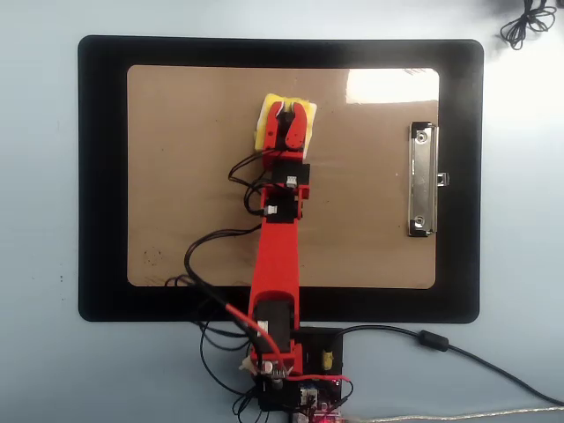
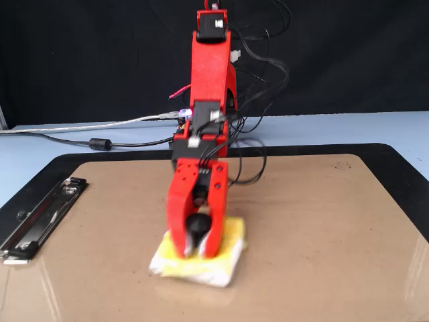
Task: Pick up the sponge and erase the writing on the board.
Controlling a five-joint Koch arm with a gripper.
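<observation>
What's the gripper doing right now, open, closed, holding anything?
Gripper: closed on the black knob of the sponge, pressing it flat against the board.

Pale blue table (image 1: 40, 352) (black backdrop (image 2: 80, 60) behind).

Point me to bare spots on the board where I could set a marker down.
Free: the board left of the sponge, and the strip between the hand and the clip. Crowded: the middle, under the arm and its cables, down to the near edge.
</observation>
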